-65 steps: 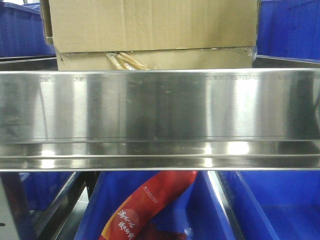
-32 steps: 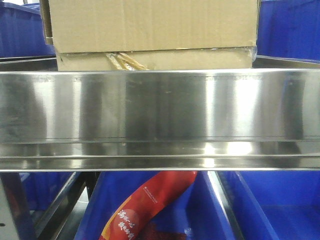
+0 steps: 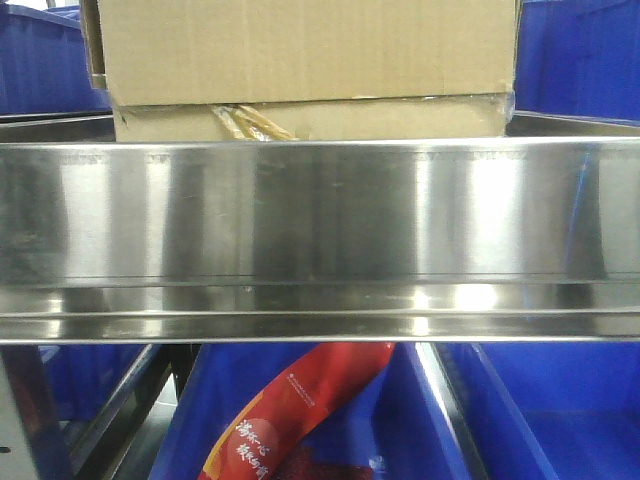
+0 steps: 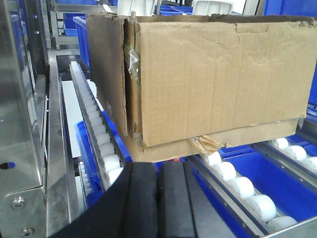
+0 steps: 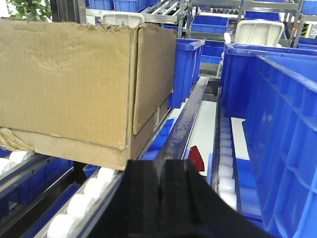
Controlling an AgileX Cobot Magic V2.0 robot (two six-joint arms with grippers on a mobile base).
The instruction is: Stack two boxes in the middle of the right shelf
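A mirror-bright stainless-steel shelf rail (image 3: 320, 240) fronts white plastic rollers (image 4: 237, 186), with blue plastic bins (image 5: 277, 114) crowding the warehouse racks around. On the rollers, a tall creased corrugated box (image 4: 218, 79) sits stacked on a flatter box (image 3: 380, 118) bearing a yellowish tape scrap. Both the left gripper (image 4: 157, 203) and right gripper (image 5: 159, 203) have black jaws pressed together, holding nothing.

The steel shelf (image 3: 320, 230) has white rollers (image 4: 233, 178). The flat box (image 3: 310, 120) lies directly on the rollers, near the shelf's front rail, under the tall box (image 3: 300, 45).

tall box (image 3: 300, 45) top cropped, red packet (image 3: 290, 420) probably half hidden
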